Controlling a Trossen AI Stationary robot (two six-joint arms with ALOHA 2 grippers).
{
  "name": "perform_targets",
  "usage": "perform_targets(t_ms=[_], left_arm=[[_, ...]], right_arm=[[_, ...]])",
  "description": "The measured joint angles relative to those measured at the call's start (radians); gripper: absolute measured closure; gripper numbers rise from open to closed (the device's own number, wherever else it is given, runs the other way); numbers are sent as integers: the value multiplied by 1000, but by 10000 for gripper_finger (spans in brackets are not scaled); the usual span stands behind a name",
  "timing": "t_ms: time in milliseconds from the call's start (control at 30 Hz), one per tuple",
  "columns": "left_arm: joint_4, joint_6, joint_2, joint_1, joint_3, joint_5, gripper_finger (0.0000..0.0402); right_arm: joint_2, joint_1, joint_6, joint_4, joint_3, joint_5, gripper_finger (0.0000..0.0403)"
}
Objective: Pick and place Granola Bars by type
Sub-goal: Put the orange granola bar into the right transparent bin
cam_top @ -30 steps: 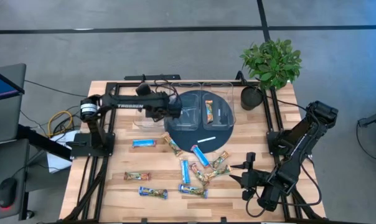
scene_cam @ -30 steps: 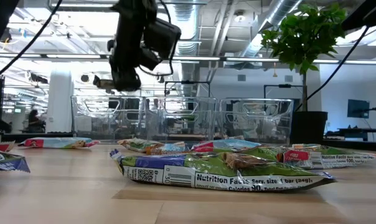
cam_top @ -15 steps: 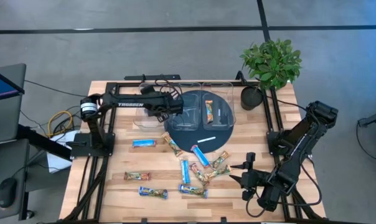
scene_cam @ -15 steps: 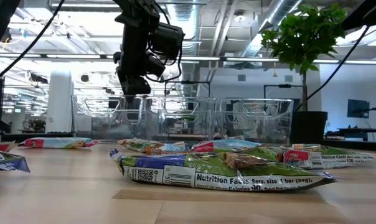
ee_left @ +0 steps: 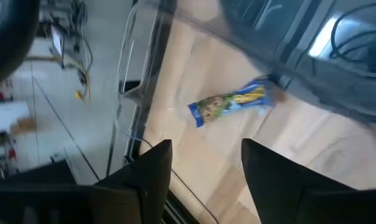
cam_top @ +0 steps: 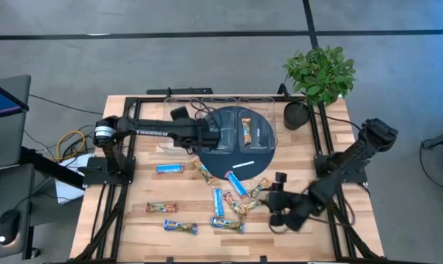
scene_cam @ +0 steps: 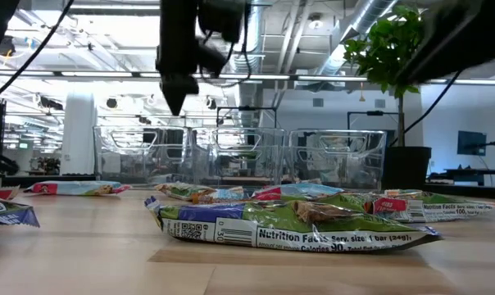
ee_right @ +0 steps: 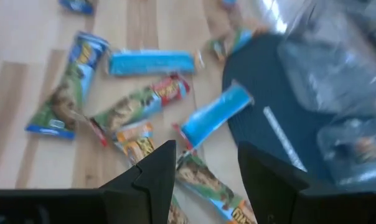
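Since the earlier frames the right arm has swung inward from the table's near right corner, so the right gripper (cam_top: 278, 207) now hangs over the wood beside the scattered bars, while the left arm has reached a little farther across the clear bins.

Biggest in the scene is the wooden table (cam_top: 133, 220), framed by black rails. At its far right corner stands a potted plant (cam_top: 320, 73). A dark round mat (cam_top: 236, 158) lies at the table's middle back, with a row of clear bins (cam_top: 240, 117) partly over it; one bin holds a bar with an orange-brown wrapper (cam_top: 246, 131). A thin white strip (cam_top: 243, 163) rests on the mat.

The left gripper (ee_left: 203, 171) hovers above the bins with its fingers spread apart and nothing between them; its wrist view looks down on a single green-and-blue bar (ee_left: 231, 102) lying on wood inside a clear bin wall.

The right gripper's fingers are also parted and empty, poised above the loose Granola Bars (ee_right: 144, 102): two bright blue ones (ee_right: 152, 62), a red and green one, and several green-wrapped ones. From above, the rest lie spread over the table's near half, with one blue bar (cam_top: 169, 169) apart toward the left arm's base.
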Motion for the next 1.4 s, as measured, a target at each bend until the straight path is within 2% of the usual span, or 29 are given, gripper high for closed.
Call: perform_targets(t_ms=[200, 433, 600, 733, 867, 1000, 1167, 1400], left_arm=[[-131, -99, 0, -164, 51, -1, 227], [-131, -209, -9, -348, 27, 2, 228], [-130, -307, -9, -457, 23, -4, 228], [-130, -413, -9, -542, 23, -28, 229], [-123, -486, -9, -631, 22, -72, 229], [-39, -506, -8, -702, 1, -109, 229], [121, -493, -8, -764, -53, -161, 229], [190, -525, -6, -788, -126, -202, 229]], right_arm=[[0, -82, -48, 14, -39, -141, 234], [0, -102, -183, 155, -80, -290, 234], [0, -104, -192, 177, -104, -292, 234], [0, -109, -208, 285, -162, -343, 234], [0, -107, -212, 367, -203, -344, 234], [11, -107, -220, 420, -232, -347, 234], [91, -115, -262, 482, -234, -371, 234], [201, -136, -269, 496, -212, -380, 234]])
